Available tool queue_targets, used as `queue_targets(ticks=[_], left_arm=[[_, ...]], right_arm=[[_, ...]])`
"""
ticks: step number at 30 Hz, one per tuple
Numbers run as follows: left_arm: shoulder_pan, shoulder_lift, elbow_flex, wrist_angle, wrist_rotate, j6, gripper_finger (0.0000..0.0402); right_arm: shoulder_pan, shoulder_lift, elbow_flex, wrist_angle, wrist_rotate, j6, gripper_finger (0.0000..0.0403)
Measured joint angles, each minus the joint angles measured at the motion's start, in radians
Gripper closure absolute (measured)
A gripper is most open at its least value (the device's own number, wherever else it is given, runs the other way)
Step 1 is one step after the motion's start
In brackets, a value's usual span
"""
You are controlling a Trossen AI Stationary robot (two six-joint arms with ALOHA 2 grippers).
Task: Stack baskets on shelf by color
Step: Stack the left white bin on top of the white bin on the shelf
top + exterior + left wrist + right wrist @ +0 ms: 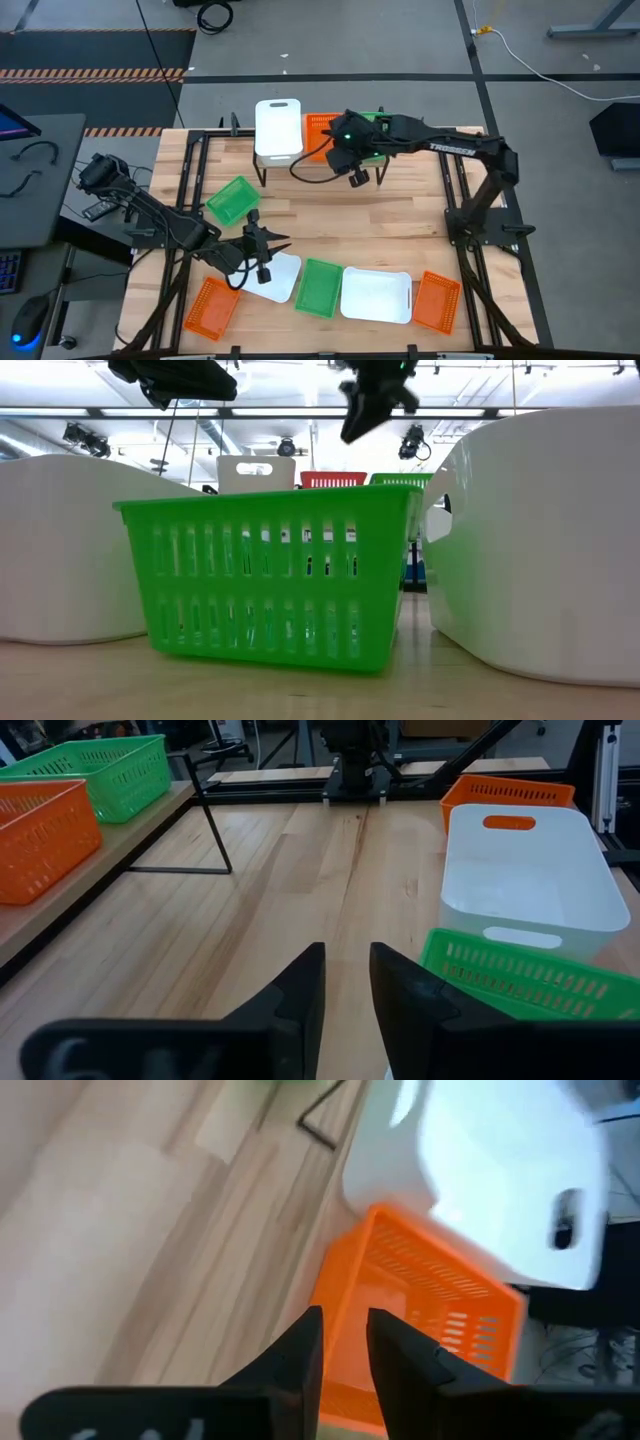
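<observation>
On the shelf (300,158) at the table's far side stand a white basket (278,128), an orange basket (318,132) and a green basket (374,122). My right gripper (357,178) hovers above the shelf's near edge. In its wrist view it (346,1342) is over the orange basket (420,1320), fingers a narrow gap apart, touching nothing. My left gripper (268,246) hangs above the table's near left by a white basket (276,276), also narrowly open (347,988). Another green basket (232,200) rests on the table to the left.
Along the table's near edge sit an orange basket (212,305), a green one (320,287), a white one (376,295) and another orange one (437,300). Bare wood (360,225) lies between this row and the shelf. Black frame rails (190,190) border both sides.
</observation>
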Motion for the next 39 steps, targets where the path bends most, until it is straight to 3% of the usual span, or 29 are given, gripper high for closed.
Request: queue_targets(ticks=[10,14,16,23,29,39], left_arm=[[0.000,0.000,0.000,-0.002,0.006,-0.026,0.0316],[0.001,0.000,0.000,-0.016,0.104,-0.041,0.0304],[0.000,0.000,0.017,-0.099,0.140,-0.067,0.0296],[-0.011,0.015,0.197,-0.562,0.186,-0.367,0.0258],[-0.009,0.060,0.351,-0.839,0.323,-0.609,0.0241],[0.010,0.216,0.510,-0.905,0.537,-0.871,0.0241]], right_arm=[[0.085,-0.036,0.000,-0.216,-0.170,0.291,0.0313],[0.172,-0.025,-0.001,-0.234,-0.172,0.321,0.0313],[0.208,-0.028,-0.007,-0.215,-0.170,0.321,0.0313],[0.231,-0.028,-0.119,-0.254,-0.196,0.412,0.0311],[0.264,-0.029,-0.278,-0.236,-0.214,0.466,0.0290],[0.335,-0.029,-0.454,-0.157,-0.212,0.579,0.0278]])
